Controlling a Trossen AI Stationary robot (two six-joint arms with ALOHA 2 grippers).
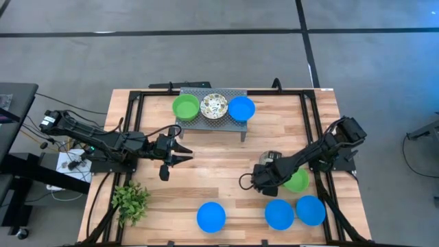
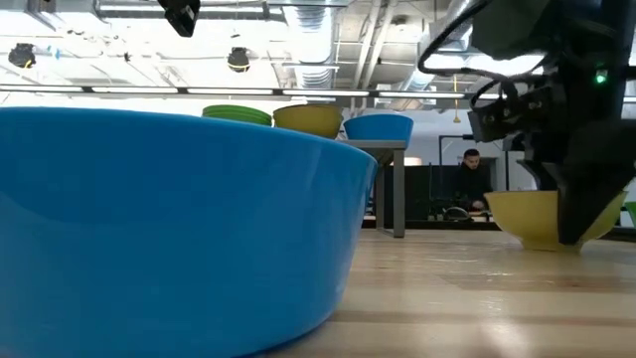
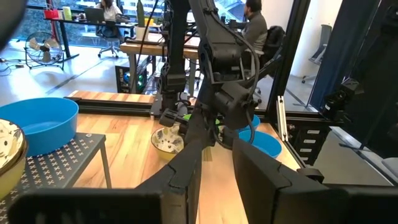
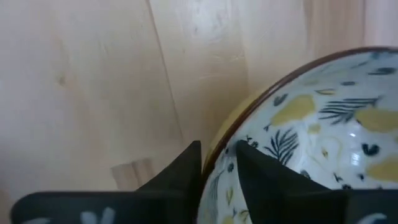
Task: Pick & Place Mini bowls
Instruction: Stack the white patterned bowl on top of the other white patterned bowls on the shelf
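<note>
A patterned bowl [image 4: 323, 130] — white inside with yellow and dark leaf marks — is seen on the wooden table [image 1: 226, 171] at the right of centre. Its rim is straddled by the right gripper [image 4: 219, 163]: one finger lies outside the wall, the other inside, both close against the rim. The bowl rests on the table in the low view, and the jaws are still closing on the rim.

A green bowl [image 1: 298, 181] lies just beside this gripper, partly covered by the arm. Three blue bowls [image 1: 211, 216] are noted along the near edge, two of them close together at the right.

On the small grey stand [image 1: 212, 122] at the far side, a green bowl [image 1: 186, 107], a second patterned bowl [image 1: 214, 106] and a blue bowl [image 1: 241, 108] are set in a row.

The left gripper [image 1: 180, 154] hangs over bare table at the left — nothing is held, and its fingers stand slightly apart. A leafy plant [image 1: 130, 200] sits at the near left corner.
</note>
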